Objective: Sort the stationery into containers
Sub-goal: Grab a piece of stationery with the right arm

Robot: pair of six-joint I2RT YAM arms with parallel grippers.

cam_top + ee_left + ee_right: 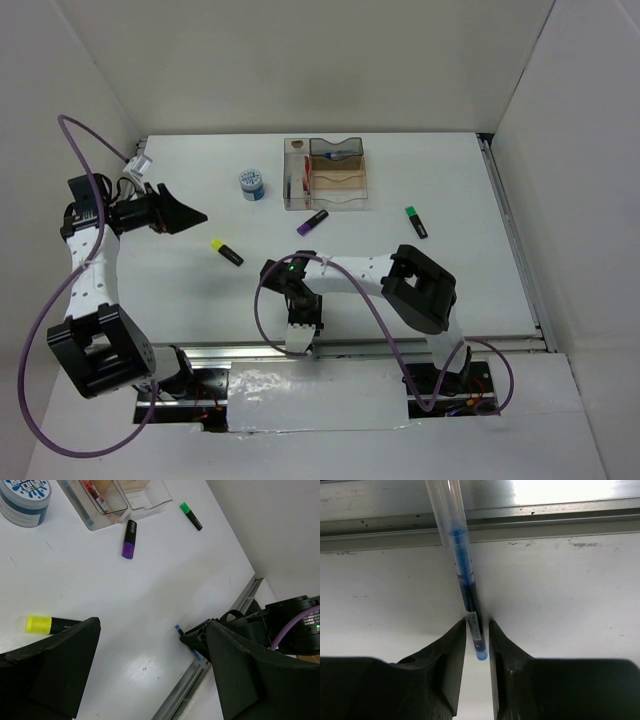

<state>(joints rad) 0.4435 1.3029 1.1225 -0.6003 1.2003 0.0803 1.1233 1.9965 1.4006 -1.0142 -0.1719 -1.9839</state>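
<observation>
The white table (450,290) fills the room's middle, with the smoky-brown organiser (340,200) at its far side, a few pens already standing in its compartments. The left gripper (152,630) hangs over the table's left part with its jaws spread wide and nothing between them, probably waiting its turn. The round tub (252,184) sits just left of the organiser. Loose on the table lie the purple highlighter (312,221), near the organiser's front, the green highlighter (416,221) to the right and the yellow highlighter (227,252) to the left. Down at the near edge, by the metal rail, the right gripper (477,625) is closing its fingers around one end of the blue pen (462,565), which lies flat on the table, likely to carry it to the organiser
</observation>
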